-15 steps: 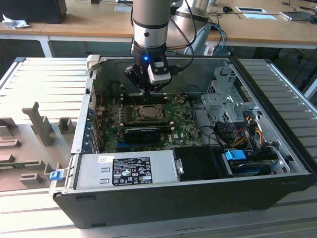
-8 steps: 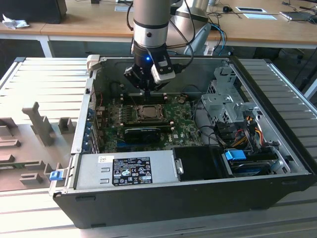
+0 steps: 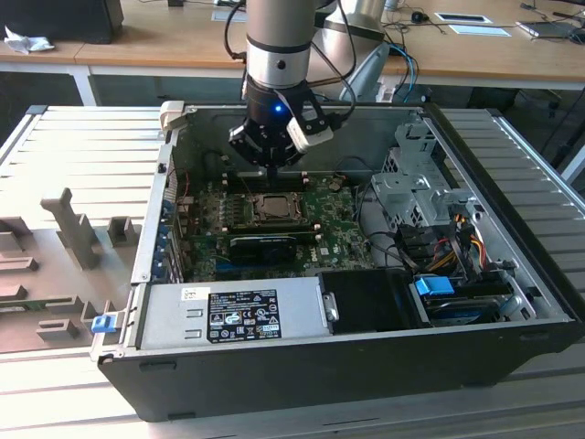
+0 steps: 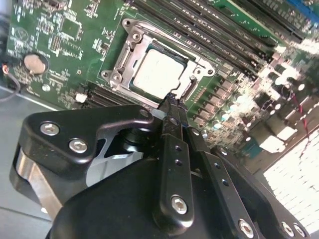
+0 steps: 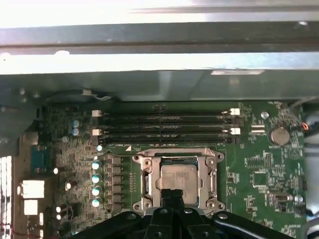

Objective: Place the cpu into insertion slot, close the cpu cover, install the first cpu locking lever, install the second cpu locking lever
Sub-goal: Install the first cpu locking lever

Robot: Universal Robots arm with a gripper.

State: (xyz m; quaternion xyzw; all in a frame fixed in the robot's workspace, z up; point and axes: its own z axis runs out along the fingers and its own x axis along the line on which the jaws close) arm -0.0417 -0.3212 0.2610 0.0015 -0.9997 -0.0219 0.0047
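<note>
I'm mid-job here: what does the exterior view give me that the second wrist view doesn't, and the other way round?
The exterior view adds the open computer case, its power supply, the drive cage and the long black card. The second wrist view adds the coin cell and a close look at the cpu seated in the insertion slot, the cpu cover framing it. Both share the green motherboard and the gripper, shut, tip at the socket's edge.

Case walls (image 3: 384, 123) around accessible insertion slot (image 3: 274, 208)
</note>
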